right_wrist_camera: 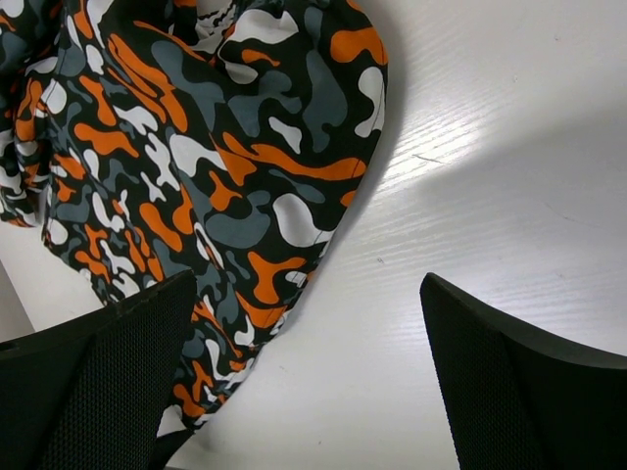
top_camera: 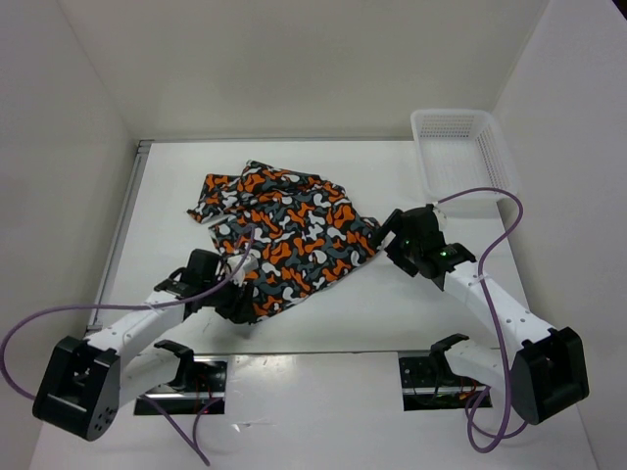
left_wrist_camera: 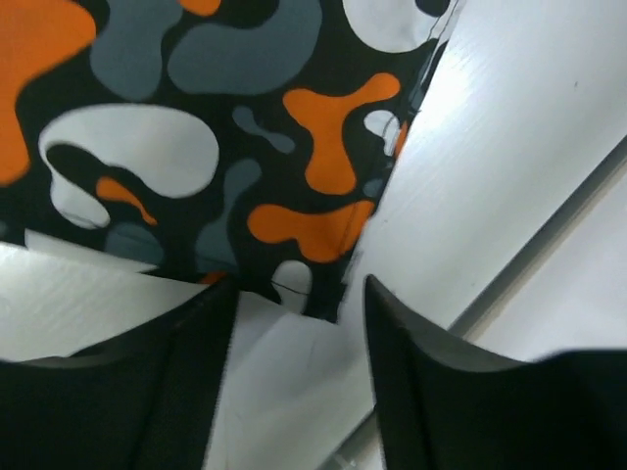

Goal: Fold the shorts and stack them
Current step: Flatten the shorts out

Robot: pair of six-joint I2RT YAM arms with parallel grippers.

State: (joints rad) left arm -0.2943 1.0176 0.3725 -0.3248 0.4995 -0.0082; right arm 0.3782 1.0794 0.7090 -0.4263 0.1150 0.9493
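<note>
Two grippers were at the shorts [top_camera: 284, 240], one on each side. On the left, the left gripper [top_camera: 233, 291] sat low by the near corner of the shorts, with its arm stretched flat over the table [top_camera: 392, 304]. Its fingers [left_wrist_camera: 196, 392] were apart. The hem lay just ahead of the gap, so it held nothing.

The shorts lay bunched in the middle of the table. Their long way seemed to run from far left to near right.

On the right, the right gripper [top_camera: 387, 242] was at the right edge of the shorts, with its arm bent and its wrist tipped down. Its fingers [right_wrist_camera: 98, 382] were wide apart, one over the cloth and one over bare table. It held nothing too.

Both were close, but I thought the left one had the better corner to pinch. A basket [top_camera: 423, 157] stood far right, well apart.
</note>
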